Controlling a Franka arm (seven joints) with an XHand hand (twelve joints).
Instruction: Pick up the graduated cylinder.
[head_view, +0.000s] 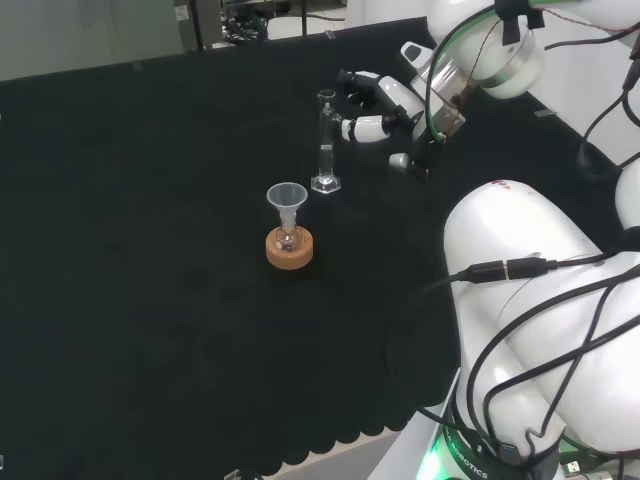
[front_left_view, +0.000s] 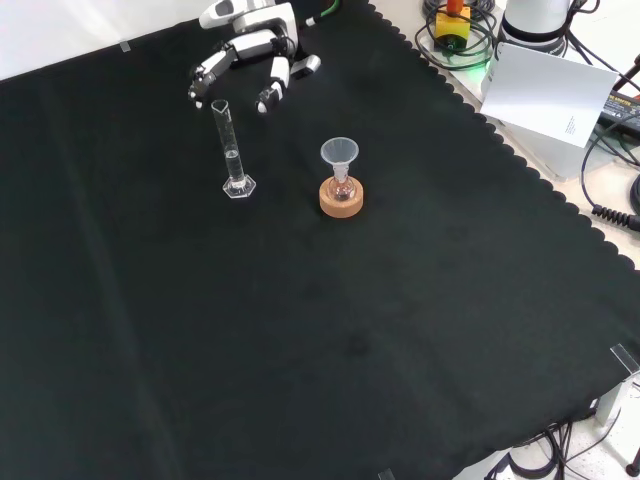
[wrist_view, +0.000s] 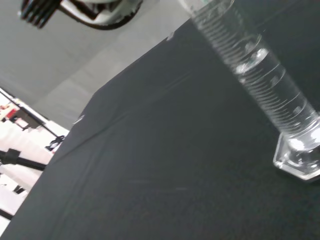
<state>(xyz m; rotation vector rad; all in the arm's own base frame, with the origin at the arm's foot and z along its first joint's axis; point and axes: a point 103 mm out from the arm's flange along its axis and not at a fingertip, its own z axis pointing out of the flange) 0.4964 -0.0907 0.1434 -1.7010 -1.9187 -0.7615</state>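
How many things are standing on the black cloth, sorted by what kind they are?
Graduated cylinder: 1
Funnel: 1
Small flask: 1
Cork ring stand: 1
Total: 4

One camera sits high behind the arm's base (head_view: 520, 290) and looks forward over its white links onto the black cloth (head_view: 150, 250), taking in the far edge of the bench. A second stands across the bench, in front of the arm, and looks steeply down on the cloth, about a quarter turn from the first. Both take in the graduated cylinder (head_view: 326, 140), the funnel on its cork ring (head_view: 289, 247) and the hand (head_view: 380, 110). The third rides at the wrist, low and very close, looking along the cloth past the graduated cylinder's base.
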